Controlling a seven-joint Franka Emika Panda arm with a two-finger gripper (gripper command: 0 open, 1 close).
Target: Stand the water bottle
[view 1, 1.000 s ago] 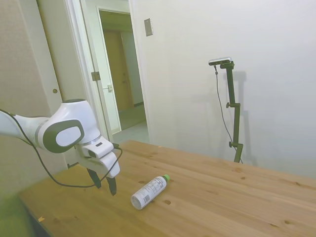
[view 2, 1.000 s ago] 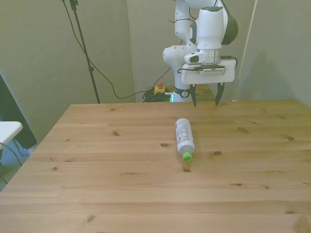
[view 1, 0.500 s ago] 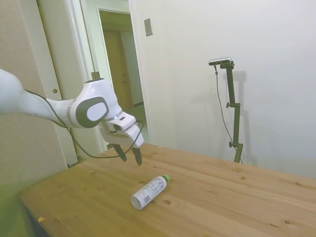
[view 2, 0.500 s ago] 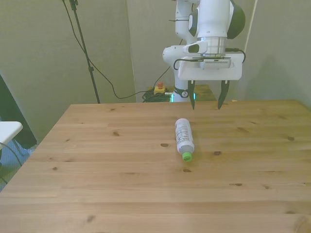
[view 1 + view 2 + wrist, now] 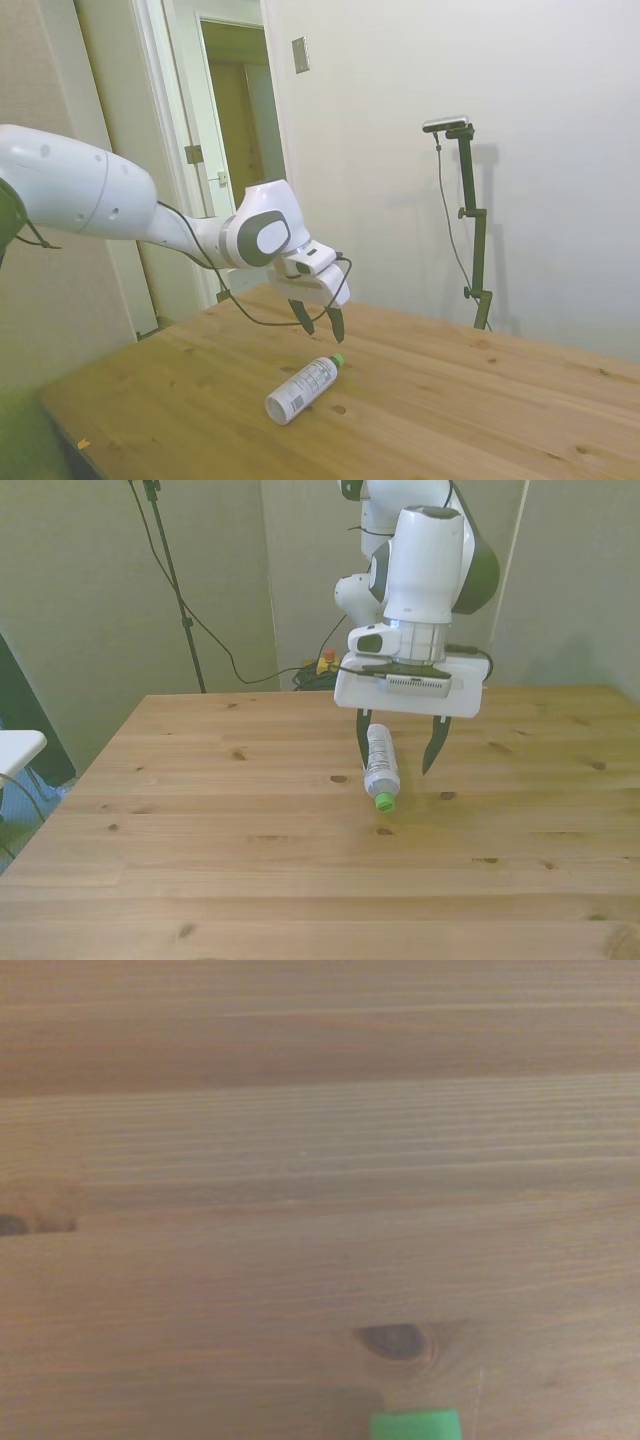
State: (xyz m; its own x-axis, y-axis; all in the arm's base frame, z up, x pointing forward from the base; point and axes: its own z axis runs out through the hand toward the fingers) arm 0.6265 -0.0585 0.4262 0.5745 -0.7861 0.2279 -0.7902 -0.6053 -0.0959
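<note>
— Where's the bottle [image 5: 380, 764]?
— Lying on its side mid-table [image 5: 200, 880], green cap [image 5: 415, 1426] toward the camera.
— And the gripper [image 5: 397, 748]?
— Above it, fingers spread wide, holding nothing.

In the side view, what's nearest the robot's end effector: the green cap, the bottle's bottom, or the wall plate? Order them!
1. Green cap, close below the end effector.
2. Bottle's bottom, lower, toward the camera.
3. Wall plate, high beside the doorway.
</note>
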